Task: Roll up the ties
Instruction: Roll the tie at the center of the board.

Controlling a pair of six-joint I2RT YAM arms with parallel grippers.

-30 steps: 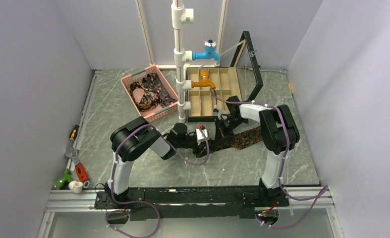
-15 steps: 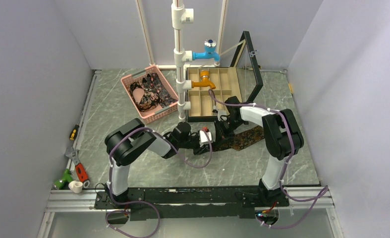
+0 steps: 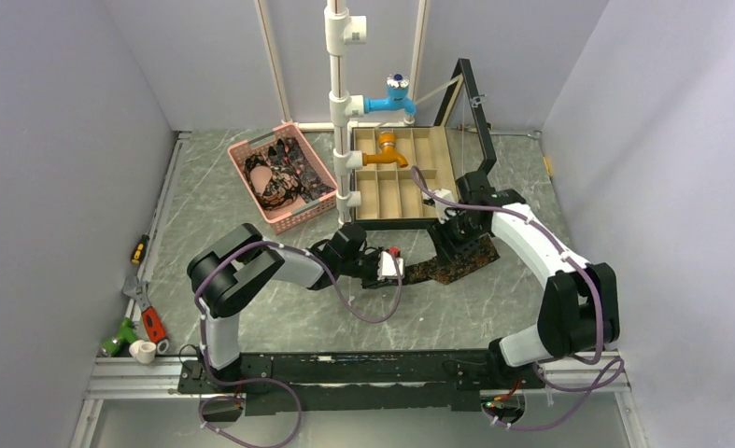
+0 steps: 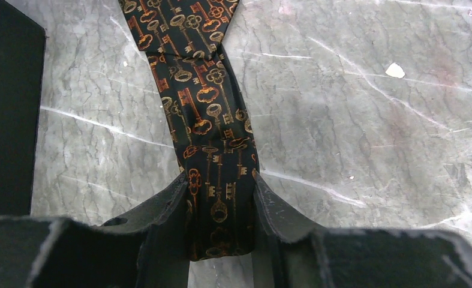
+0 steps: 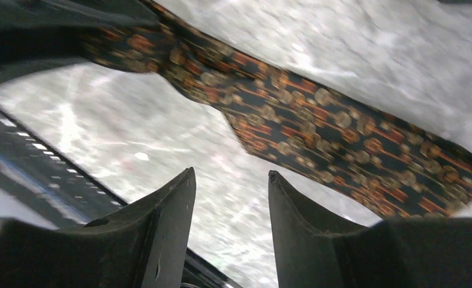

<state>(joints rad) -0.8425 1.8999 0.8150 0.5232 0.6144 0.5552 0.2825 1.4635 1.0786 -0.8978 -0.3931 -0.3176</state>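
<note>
- A tie (image 3: 452, 264) lies flat on the table (image 3: 279, 308), just in front of the box (image 3: 382, 198). It runs left to right, with its wider end to the right.
- The left gripper (image 4: 219, 177) sits at the tie's left end, one finger touching each edge of it.
- The right gripper (image 5: 230, 174) is above the tie's right part, near the box's front right corner, with nothing between its fingers.
- The box's lid (image 3: 475, 112) stands up along its right side.
- A pipe (image 3: 337, 93) stands between box and basket (image 3: 251, 147).
- More ties (image 3: 284, 173) lie in the basket, at the back left.
- Tools (image 3: 144, 299) lie at the table's left edge.
</note>
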